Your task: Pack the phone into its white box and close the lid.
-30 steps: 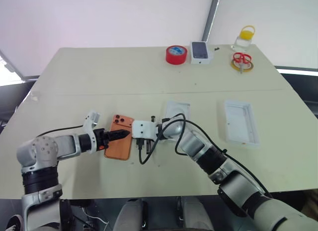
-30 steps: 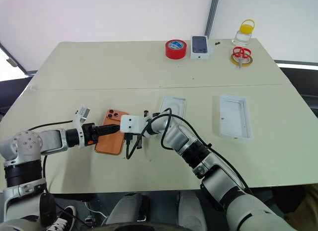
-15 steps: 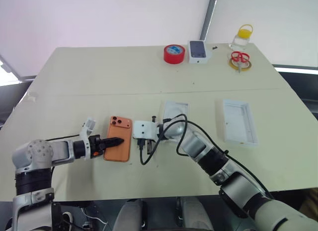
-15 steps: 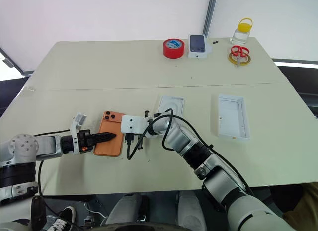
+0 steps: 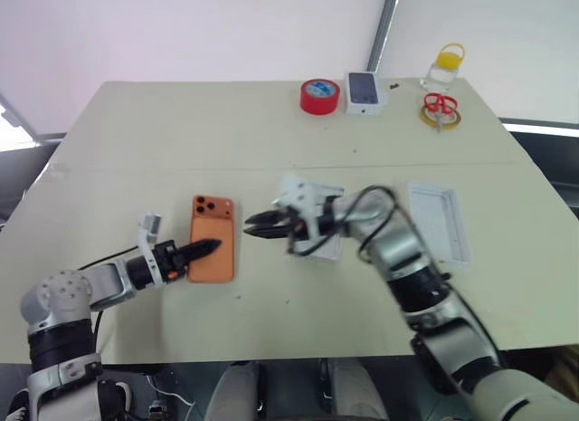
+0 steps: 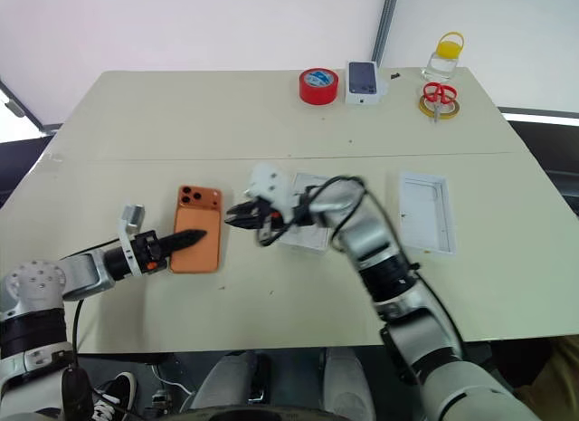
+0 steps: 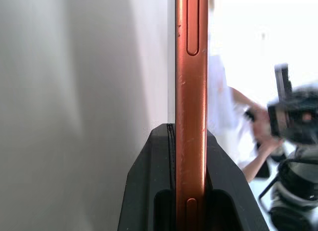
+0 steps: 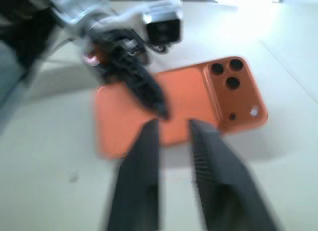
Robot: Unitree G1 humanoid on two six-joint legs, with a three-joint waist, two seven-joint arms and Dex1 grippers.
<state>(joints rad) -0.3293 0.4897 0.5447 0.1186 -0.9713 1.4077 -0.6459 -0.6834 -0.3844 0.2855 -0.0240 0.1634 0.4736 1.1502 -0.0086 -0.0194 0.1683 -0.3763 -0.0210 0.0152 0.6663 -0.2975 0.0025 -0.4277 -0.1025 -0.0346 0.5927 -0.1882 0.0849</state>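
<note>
Left claw point(image 5: 210, 247): black fingers clenched on the long edge of the slim orange smartphone point(image 5: 213, 251), left of centre in the left eye view.
Right claw point(image 5: 256, 224): fingers parted, grasping nothing, hovering just right of the phone, near centre frame.
Phone: camera cluster up, toward the far end; whether it rests flat on the pale desk point(image 5: 181, 131) or is slightly raised cannot be told.
White box point(image 5: 326, 224): shallow tray right of centre, partly hidden behind the right arm, empty as far as shown.
Lid point(image 5: 440, 222): all-white rimmed tray further right, apart from the box.
Step in hand: judged as the pick-up; packing not yet begun.
Next move: likely calls for carrying the phone rightward and squaring it over the box before lowering.
Left wrist view: shows the phone's orange edge point(image 7: 191, 107) squeezed between both fingers, which the eye views leave unclear.
Right wrist view: shows the gap between the right fingers, with the phone's lenses beyond.
</note>
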